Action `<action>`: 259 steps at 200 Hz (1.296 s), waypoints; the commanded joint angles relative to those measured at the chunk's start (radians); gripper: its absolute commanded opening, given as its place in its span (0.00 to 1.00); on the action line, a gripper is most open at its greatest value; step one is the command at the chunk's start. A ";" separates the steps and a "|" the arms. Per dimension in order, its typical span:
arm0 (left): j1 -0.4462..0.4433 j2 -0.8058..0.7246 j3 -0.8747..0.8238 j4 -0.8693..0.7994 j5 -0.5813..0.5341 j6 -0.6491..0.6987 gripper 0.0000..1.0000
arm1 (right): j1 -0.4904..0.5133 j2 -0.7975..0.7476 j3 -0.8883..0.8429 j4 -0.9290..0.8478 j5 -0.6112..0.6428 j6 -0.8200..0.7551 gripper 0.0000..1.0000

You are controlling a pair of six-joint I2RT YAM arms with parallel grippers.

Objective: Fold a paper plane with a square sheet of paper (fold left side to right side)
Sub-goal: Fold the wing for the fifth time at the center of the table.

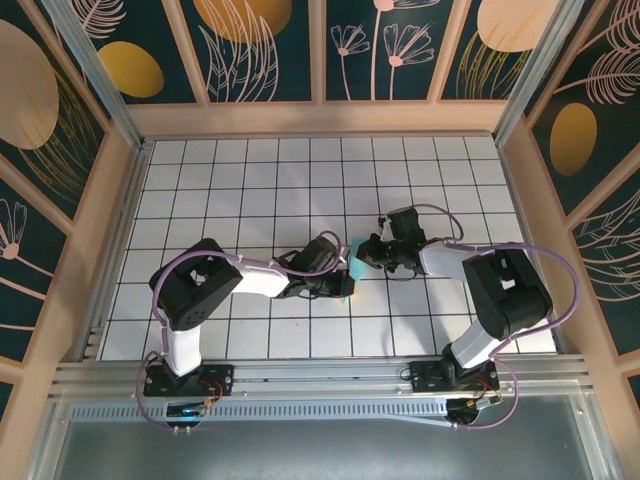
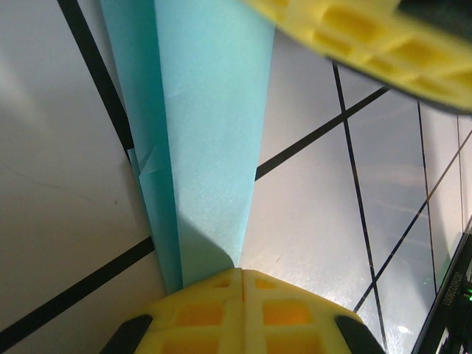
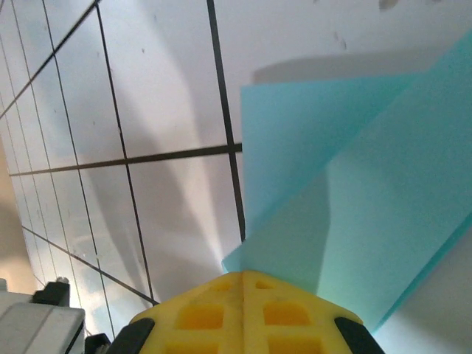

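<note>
Two grippers: left gripper and right gripper each pinched the creased turquoise-blue square sheet of paper.
Progress: lengthwise folds made — final shaping seemingly remained.

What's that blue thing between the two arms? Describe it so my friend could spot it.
Start at the white gridded table and look at its middle. Pinched there between the left pincer and the right pincer is a folded turquoise paper. It is the only blue thing against the white tiles.
</note>
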 commanded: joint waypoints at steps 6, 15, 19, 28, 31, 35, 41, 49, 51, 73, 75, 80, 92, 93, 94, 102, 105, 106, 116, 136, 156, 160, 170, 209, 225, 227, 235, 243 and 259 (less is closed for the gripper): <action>0.000 0.034 -0.035 -0.088 -0.038 -0.005 0.00 | -0.023 0.019 0.029 -0.032 0.034 -0.036 0.00; 0.000 0.032 -0.033 -0.087 -0.037 -0.006 0.00 | -0.028 0.032 0.027 -0.032 0.039 -0.040 0.00; 0.000 0.029 -0.032 -0.087 -0.036 -0.005 0.00 | -0.032 0.035 0.025 -0.029 0.040 -0.041 0.00; -0.001 0.025 -0.029 -0.087 -0.036 -0.005 0.00 | -0.040 0.044 0.017 -0.018 0.045 -0.040 0.00; 0.000 0.023 -0.027 -0.087 -0.034 -0.006 0.00 | -0.043 0.048 0.015 -0.014 0.046 -0.038 0.00; 0.000 0.022 -0.026 -0.086 -0.033 -0.007 0.00 | -0.046 0.054 0.014 -0.007 0.046 -0.038 0.00; 0.000 0.020 -0.023 -0.085 -0.030 -0.007 0.00 | -0.050 0.063 0.012 -0.002 0.045 -0.042 0.00; -0.001 0.015 -0.019 -0.086 -0.025 -0.006 0.00 | -0.055 0.078 0.016 -0.008 0.045 -0.048 0.00; -0.001 0.014 -0.018 -0.086 -0.024 -0.006 0.00 | -0.056 0.082 0.016 -0.009 0.046 -0.050 0.00; 0.000 -0.004 0.001 -0.089 -0.010 -0.007 0.00 | -0.061 0.108 0.004 -0.004 0.038 -0.052 0.00; 0.001 -0.008 0.003 -0.090 -0.010 -0.005 0.00 | -0.061 0.109 0.002 -0.002 0.036 -0.050 0.00; 0.001 -0.013 0.012 -0.090 -0.006 -0.005 0.00 | -0.062 0.113 -0.005 0.004 0.028 -0.048 0.00; 0.008 -0.023 0.028 -0.082 0.015 -0.008 0.00 | -0.062 0.122 -0.015 0.008 0.011 -0.047 0.00; 0.010 -0.024 0.030 -0.082 0.017 -0.009 0.00 | -0.062 0.122 -0.016 0.008 0.009 -0.047 0.00; 0.010 -0.025 0.031 -0.082 0.020 -0.008 0.00 | -0.062 0.122 -0.018 0.008 0.009 -0.047 0.00; 0.017 -0.029 0.043 -0.078 0.035 -0.008 0.00 | -0.061 0.125 -0.023 0.010 0.002 -0.047 0.00; 0.020 -0.030 0.048 -0.077 0.039 -0.008 0.00 | -0.061 0.124 -0.026 0.011 0.001 -0.047 0.00; 0.021 -0.031 0.050 -0.077 0.042 -0.008 0.00 | -0.061 0.124 -0.027 0.011 0.001 -0.046 0.00; 0.029 -0.029 0.068 -0.081 0.056 0.002 0.00 | -0.061 0.122 -0.034 0.011 0.000 -0.047 0.00; 0.035 -0.013 0.112 -0.103 0.077 0.027 0.00 | -0.061 0.109 -0.044 0.010 0.003 -0.047 0.00; 0.038 0.012 0.150 -0.111 0.084 0.040 0.00 | -0.061 0.104 -0.045 0.005 0.005 -0.049 0.00; 0.038 0.019 0.156 -0.111 0.084 0.042 0.00 | -0.061 0.102 -0.042 0.004 0.005 -0.049 0.00; 0.040 0.033 0.169 -0.107 0.085 0.044 0.00 | -0.059 0.100 -0.043 0.002 0.006 -0.049 0.00; 0.041 0.088 0.196 -0.097 0.092 0.048 0.00 | -0.058 0.101 -0.043 -0.007 0.012 -0.053 0.00; 0.041 0.092 0.183 -0.103 0.089 0.055 0.00 | -0.059 0.103 -0.040 -0.015 0.019 -0.058 0.00; 0.041 0.092 0.181 -0.104 0.089 0.056 0.00 | -0.058 0.103 -0.040 -0.016 0.020 -0.058 0.00; 0.041 0.091 0.172 -0.108 0.089 0.060 0.00 | -0.059 0.104 -0.038 -0.019 0.022 -0.060 0.00; 0.041 0.089 0.160 -0.108 0.088 0.060 0.00 | -0.059 0.103 -0.038 -0.021 0.023 -0.061 0.00; 0.041 0.084 0.134 -0.103 0.090 0.060 0.00 | -0.058 0.105 -0.037 -0.023 0.028 -0.061 0.00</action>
